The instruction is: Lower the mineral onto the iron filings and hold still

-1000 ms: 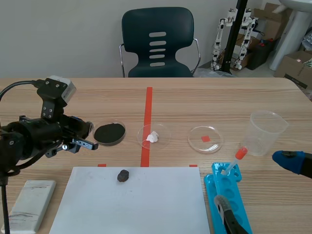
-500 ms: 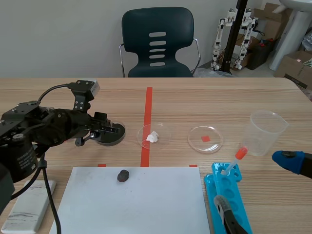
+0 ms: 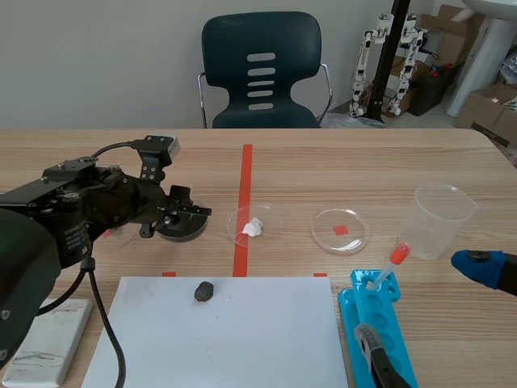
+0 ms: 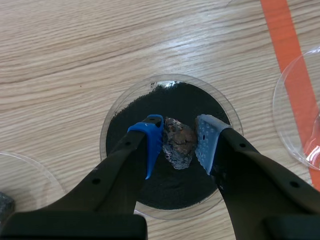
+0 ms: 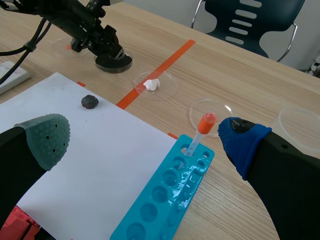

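I have the mineral (image 4: 179,145), a rough brown-grey lump, pinched between the two pads of the left gripper (image 4: 179,142), and it hangs over the middle of the iron filings (image 4: 165,187) in their petri dish (image 4: 107,131). From straight above I cannot tell whether the lump's underside already touches the black bed or sits just clear of it. The scene view is no better, since the left arm hides the gap. The right gripper (image 5: 145,140) is spread wide with nothing in it, parked well apart, near the blue tray (image 5: 165,200).

My main worry is depth. If I go down too hard, the lump digs in, and the dish (light plastic, I'd guess, on smooth wood) could skid or tilt and spill filings over the table (image 4: 60,60). The pad tips ride almost as low as the lump, so they may plough into the filings and come away coated.

The hold looks to be on the lump's upper flanks only. A push from below could roll it out of the pinch.

Any sideways drift during the hold would smear the bed toward the rim. The neighbouring clear dish (image 4: 305,110) sits just beside this one, so a nudged dish could knock it too.
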Robot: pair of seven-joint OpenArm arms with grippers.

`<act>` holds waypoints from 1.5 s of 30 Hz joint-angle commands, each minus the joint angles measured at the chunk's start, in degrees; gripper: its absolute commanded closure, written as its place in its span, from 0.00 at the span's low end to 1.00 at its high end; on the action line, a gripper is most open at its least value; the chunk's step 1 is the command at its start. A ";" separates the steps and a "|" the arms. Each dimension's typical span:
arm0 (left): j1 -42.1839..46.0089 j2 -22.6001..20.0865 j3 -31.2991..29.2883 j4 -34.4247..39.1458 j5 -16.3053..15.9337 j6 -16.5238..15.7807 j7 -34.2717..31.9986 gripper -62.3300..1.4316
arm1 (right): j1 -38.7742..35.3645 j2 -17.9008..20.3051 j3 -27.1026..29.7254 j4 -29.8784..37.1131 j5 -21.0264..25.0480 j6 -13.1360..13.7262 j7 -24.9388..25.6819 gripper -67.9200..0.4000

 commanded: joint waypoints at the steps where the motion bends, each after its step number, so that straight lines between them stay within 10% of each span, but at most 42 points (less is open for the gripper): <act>1: -1.36 0.28 -0.26 0.15 -0.15 0.02 -0.76 0.82 | 0.02 0.31 0.33 0.61 0.46 -0.17 0.85 0.08; 45: -1.20 0.59 -0.35 -1.49 1.14 -0.68 -2.93 0.82 | 0.02 0.31 0.33 0.61 0.46 -0.17 0.85 0.08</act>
